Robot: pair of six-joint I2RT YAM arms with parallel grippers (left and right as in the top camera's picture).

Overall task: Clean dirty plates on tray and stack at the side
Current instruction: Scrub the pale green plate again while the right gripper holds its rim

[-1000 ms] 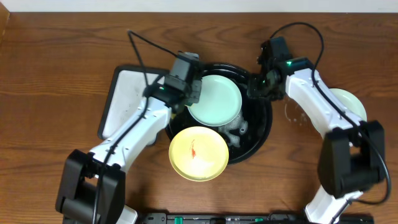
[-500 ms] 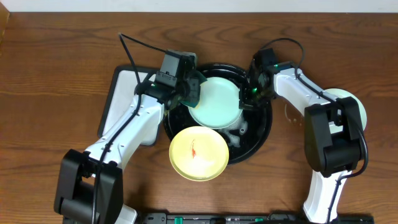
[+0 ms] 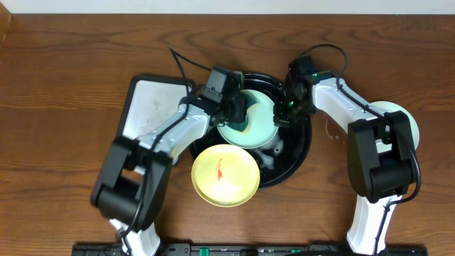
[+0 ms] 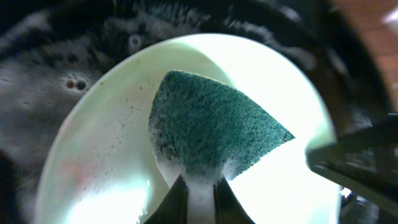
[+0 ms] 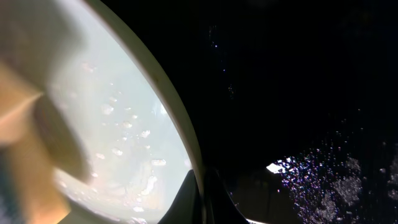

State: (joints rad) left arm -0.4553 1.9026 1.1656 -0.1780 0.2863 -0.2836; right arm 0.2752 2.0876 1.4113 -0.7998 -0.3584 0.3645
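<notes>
A mint-green plate (image 3: 259, 128) lies soapy in the black tray (image 3: 302, 153). My left gripper (image 3: 238, 119) is shut on a green sponge (image 4: 211, 124) that presses on this plate (image 4: 93, 168), with foam around the jaws (image 4: 199, 199). My right gripper (image 3: 284, 114) is shut on the plate's right rim (image 5: 180, 124), one finger on each side (image 5: 202, 193). A yellow plate (image 3: 224, 176) with a red-orange smear rests over the tray's front-left rim. A second mint-green plate (image 3: 404, 121) lies on the table at the far right, partly under my right arm.
A white rectangular dark-rimmed tray (image 3: 146, 107) lies to the left of the black tray, under my left arm. Soapy water and foam (image 5: 323, 174) cover the black tray's floor. Bare wooden table surrounds everything.
My left gripper has swung right with the sponge onto the middle of the mint plate. My right gripper moved in onto the plate's right rim and shut on it within the last second.
</notes>
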